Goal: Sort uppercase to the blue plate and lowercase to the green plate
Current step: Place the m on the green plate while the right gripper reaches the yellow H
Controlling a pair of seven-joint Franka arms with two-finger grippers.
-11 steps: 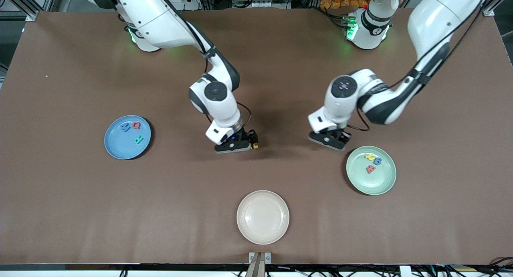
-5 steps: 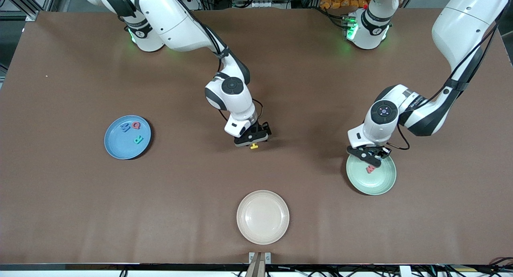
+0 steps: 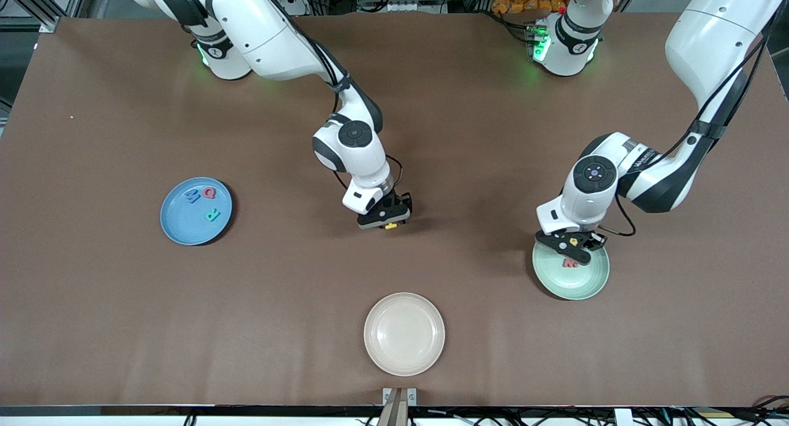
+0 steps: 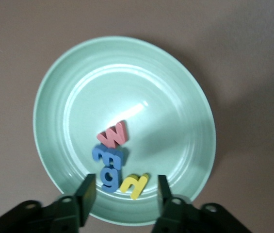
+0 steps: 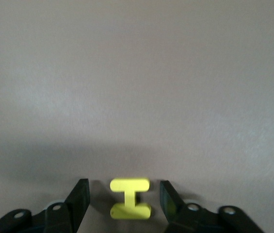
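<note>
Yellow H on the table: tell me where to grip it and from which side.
Come straight down on the yellow H, which lies flat on the table. Probably best to close on the outer edges of its two parallel bars, which give flat faces to pinch. The right gripper already hangs over it, open, one finger at each side.

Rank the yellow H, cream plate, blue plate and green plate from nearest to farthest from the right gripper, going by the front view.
1. Yellow H: on the table, between the open fingers of the right gripper.
2. Cream plate: nearer the front camera.
3 and 4. Blue plate, toward the right arm's end, and green plate, under the left gripper: too close to call.
</note>
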